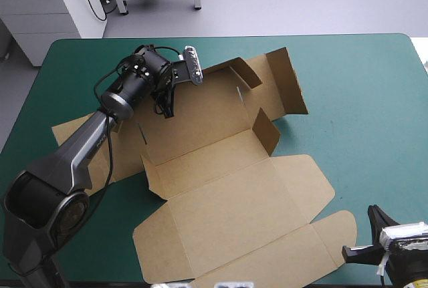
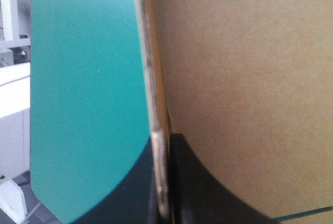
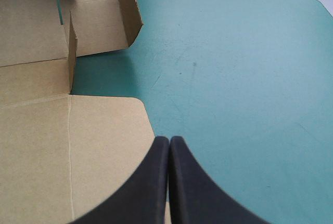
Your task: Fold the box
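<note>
My left jaws pinch an edge of the brown box [image 1: 234, 194], upper left of centre; my right jaws are pressed together, empty, lower right over the teal-green tabletop [image 1: 361, 101].

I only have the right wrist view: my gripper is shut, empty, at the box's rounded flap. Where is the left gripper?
Observer: The left gripper is at the far left part of the box, toward the table's far left corner.
Operator: Is it holding anything?
Observer: Yes. In the left wrist view a board edge runs between its fingers, which are all but shut on it.
</note>
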